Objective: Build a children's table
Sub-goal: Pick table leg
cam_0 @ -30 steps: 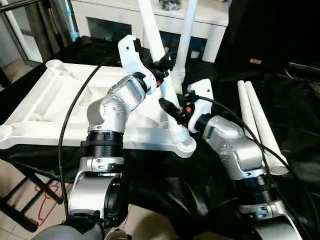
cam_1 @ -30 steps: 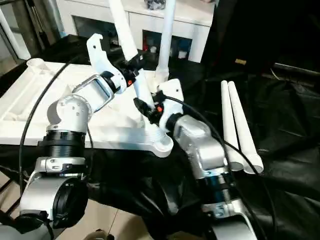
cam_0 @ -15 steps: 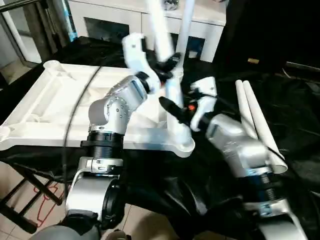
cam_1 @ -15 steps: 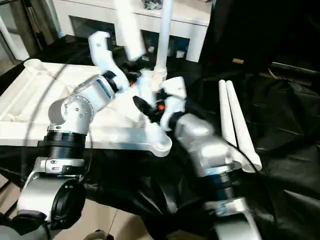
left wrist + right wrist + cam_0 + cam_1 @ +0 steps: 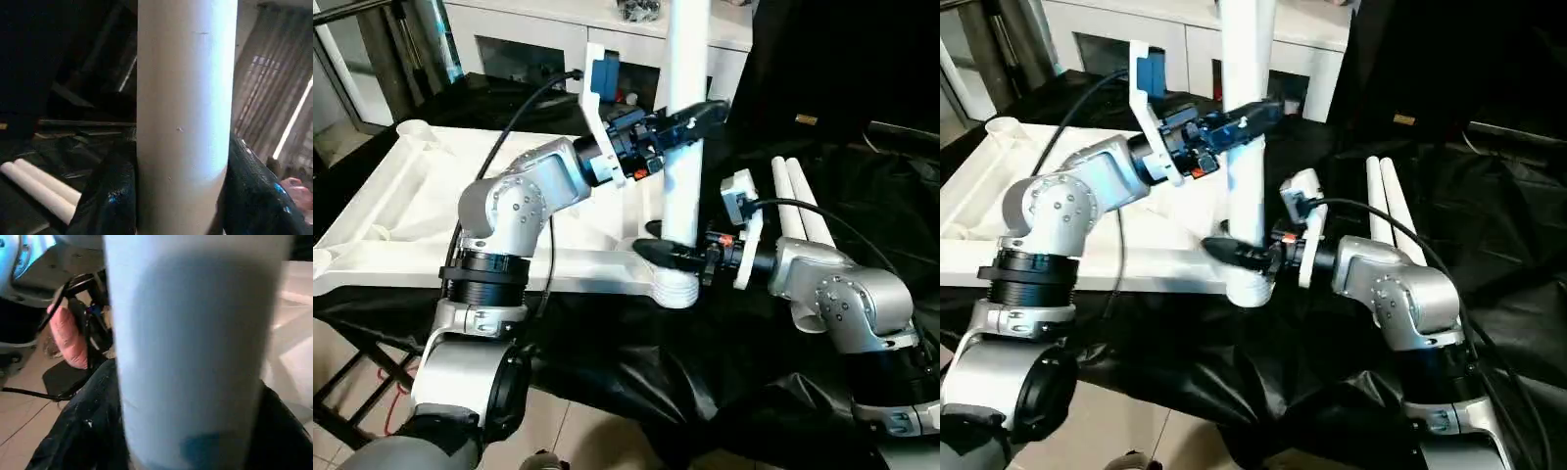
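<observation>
Left eye view: I see left gripper (image 5: 690,119) clamped on upright leg (image 5: 683,147), right gripper (image 5: 668,257) around its base, grip unclear; light, stiff, slick tube, so I hold low.

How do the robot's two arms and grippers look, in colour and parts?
Both arms are silver metal with black ribbed rings. The left gripper and right gripper have black fingers, white wrist brackets, small red marks and black cables. The left bracket carries a blue piece.

One tabletop (image 5: 431,211), two upright legs (image 5: 685,117) in its corners, two loose legs (image 5: 808,211) lying side by side
</observation>
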Controlling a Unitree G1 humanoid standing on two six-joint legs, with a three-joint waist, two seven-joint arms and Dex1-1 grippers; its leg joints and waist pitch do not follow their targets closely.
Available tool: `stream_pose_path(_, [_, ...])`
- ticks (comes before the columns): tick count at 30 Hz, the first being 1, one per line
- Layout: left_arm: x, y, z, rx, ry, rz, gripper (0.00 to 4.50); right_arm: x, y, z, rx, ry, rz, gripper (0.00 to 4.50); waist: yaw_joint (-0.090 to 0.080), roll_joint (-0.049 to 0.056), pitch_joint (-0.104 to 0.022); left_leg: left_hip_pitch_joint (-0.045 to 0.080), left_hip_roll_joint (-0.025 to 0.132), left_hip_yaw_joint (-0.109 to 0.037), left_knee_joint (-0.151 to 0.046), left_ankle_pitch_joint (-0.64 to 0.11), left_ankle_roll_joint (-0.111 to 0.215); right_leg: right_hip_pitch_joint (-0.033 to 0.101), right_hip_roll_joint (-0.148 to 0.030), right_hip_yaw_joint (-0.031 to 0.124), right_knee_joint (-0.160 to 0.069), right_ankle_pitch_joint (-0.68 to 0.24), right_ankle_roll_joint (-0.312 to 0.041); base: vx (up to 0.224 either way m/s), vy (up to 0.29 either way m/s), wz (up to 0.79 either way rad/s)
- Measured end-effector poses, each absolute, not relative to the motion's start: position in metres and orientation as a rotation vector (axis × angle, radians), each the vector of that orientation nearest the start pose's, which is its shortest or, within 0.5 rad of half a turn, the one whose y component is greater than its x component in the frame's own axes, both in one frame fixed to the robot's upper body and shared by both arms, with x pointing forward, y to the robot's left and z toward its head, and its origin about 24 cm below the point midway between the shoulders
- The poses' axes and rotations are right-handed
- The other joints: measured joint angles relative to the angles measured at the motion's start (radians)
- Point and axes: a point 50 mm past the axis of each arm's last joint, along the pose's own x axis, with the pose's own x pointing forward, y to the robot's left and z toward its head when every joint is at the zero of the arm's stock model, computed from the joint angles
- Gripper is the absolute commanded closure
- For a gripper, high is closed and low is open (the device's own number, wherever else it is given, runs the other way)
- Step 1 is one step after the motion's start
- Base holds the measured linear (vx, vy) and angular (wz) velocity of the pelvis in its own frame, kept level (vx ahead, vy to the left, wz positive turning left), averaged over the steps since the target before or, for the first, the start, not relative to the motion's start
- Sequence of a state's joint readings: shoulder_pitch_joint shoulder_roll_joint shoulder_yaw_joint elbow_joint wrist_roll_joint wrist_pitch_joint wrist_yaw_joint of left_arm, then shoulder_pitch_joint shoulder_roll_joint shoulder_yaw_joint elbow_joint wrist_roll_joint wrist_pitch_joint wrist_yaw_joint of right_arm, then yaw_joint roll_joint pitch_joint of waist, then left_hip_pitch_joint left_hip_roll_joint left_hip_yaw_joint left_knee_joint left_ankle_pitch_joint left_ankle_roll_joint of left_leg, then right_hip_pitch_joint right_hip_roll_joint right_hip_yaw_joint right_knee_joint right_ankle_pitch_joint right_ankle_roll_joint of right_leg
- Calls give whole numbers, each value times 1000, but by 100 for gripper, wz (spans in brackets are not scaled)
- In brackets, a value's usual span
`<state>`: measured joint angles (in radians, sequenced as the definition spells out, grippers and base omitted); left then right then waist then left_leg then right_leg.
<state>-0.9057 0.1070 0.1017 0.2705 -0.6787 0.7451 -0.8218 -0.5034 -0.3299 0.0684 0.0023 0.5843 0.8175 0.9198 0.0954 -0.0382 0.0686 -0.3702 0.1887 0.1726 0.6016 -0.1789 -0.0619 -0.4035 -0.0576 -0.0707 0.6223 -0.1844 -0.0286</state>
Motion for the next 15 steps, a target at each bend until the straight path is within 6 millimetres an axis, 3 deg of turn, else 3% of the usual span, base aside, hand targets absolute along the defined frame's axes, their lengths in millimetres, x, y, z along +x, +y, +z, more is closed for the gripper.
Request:
stream_pose_path(5, [339,64,220,-498,-15,-1319,271,293,-108,125,275,324,1242,233,1,0,0,0,0,0,0,0,0,0,0,0,0,0,0,0,0,0])
stream_pose_path(11, [339,66,219,-505,-18,-1312,271,293,-102,124,284,315,1233,251,0,0,0,0,0,0,0,0,0,0,0,0,0,0,0,0,0,0])
stream_pose_path(13, [339,67,219,-508,-20,-1300,215,294,-98,124,291,309,1225,252,-1,0,0,0,0,0,0,0,0,0,0,0,0,0,0,0,0,0])
stream_pose_path(15, [338,66,217,-494,-27,-1262,195,296,-94,123,283,298,1185,253,-1,0,0,0,0,0,0,0,0,0,0,0,0,0,0,0,0,0])
